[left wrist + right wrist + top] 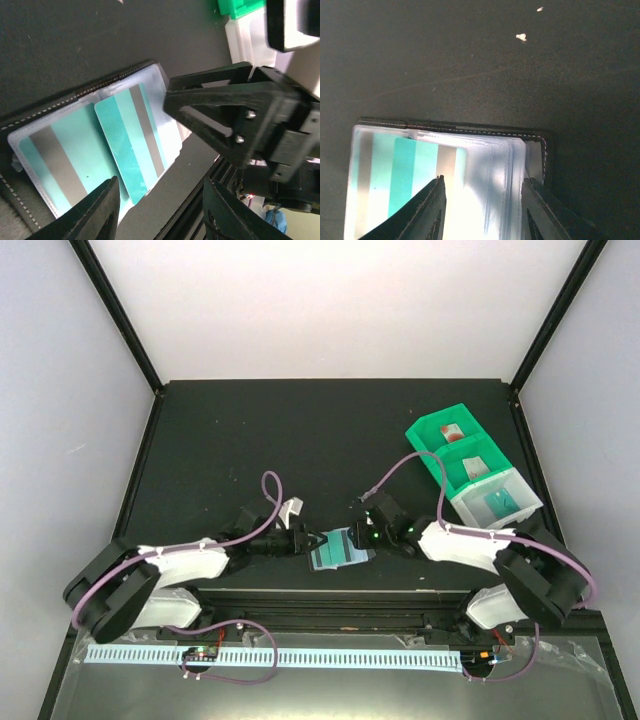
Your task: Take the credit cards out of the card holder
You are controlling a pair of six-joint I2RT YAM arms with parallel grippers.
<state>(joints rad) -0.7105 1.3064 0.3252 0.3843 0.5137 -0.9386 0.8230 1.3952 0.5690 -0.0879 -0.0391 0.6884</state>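
Where the overhead view looks down on the black table [260, 440], the card holder [341, 549] is seen lying open near the front edge, flanked by the left gripper [316, 542] at its left side and the right gripper [365, 533] at its right. A green bin [430, 435] and a clear bin [470, 505] are set well apart from it, toward the right rear. From the left wrist, the holder's pale sleeves are seen spread flat on the black cover. A tucked teal card [55, 162] is lodged in one sleeve, and a slanted teal card [131, 142] is laid askew beside it, its lower end past the sleeve edge. The left fingers are held spread, and nothing is seen pinched between them. From the right wrist, the right fingers are likewise held apart above the clear sleeves, gripping nothing, and teal card faces are glimpsed at the holder's left half.
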